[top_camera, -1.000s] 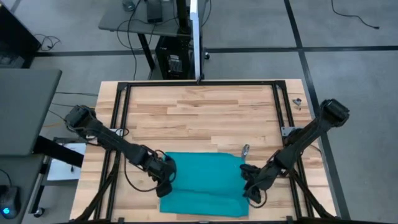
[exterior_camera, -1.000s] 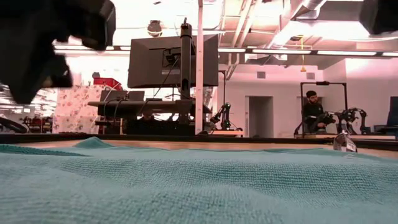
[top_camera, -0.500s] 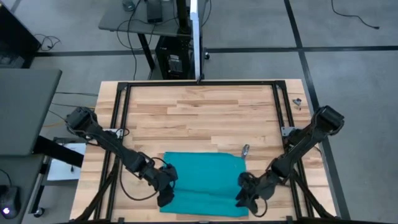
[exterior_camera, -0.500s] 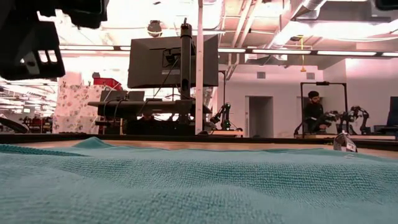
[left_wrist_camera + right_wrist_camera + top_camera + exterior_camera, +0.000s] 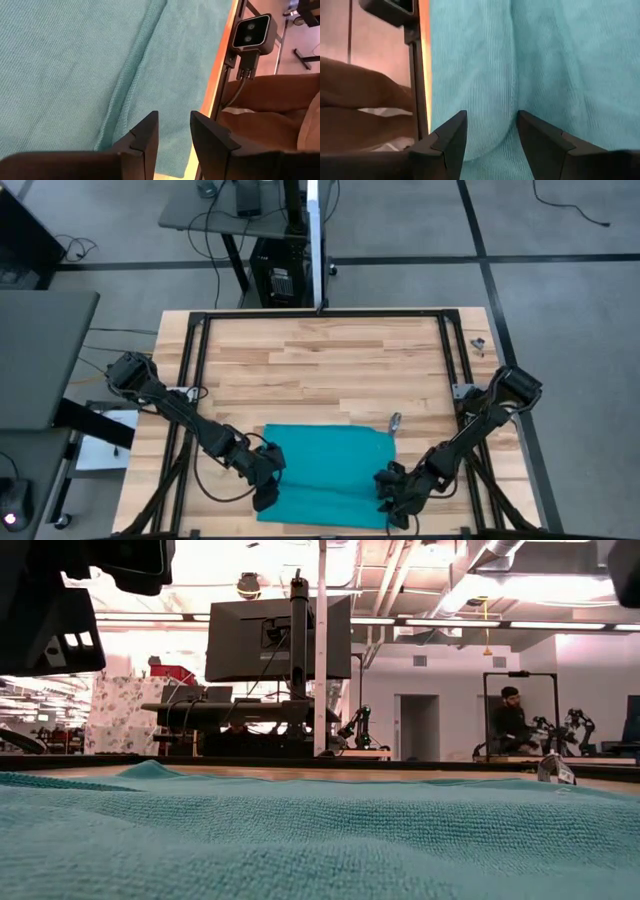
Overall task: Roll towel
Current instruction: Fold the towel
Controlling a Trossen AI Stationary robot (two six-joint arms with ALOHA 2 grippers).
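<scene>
The teal towel lies spread on the near half of the wooden table, with a low fold ridge running across it close to its near edge. It fills the lower part of the low view. My left gripper is open above the towel's near left corner, its fingers standing over the cloth by the table's near edge. My right gripper is open above the near right corner. Whether either fingertip touches the cloth does not show.
A small metal object stands on the wood by the towel's far right corner and also shows in the low view. A black frame rail borders the table. The low camera sits at the near edge. Bare wood lies beyond the towel.
Both grippers have moved toward the table's near edge, from beside the towel's middle to its near corners. The right one has also gone a little toward the table's left. The towel has stayed where it was.
</scene>
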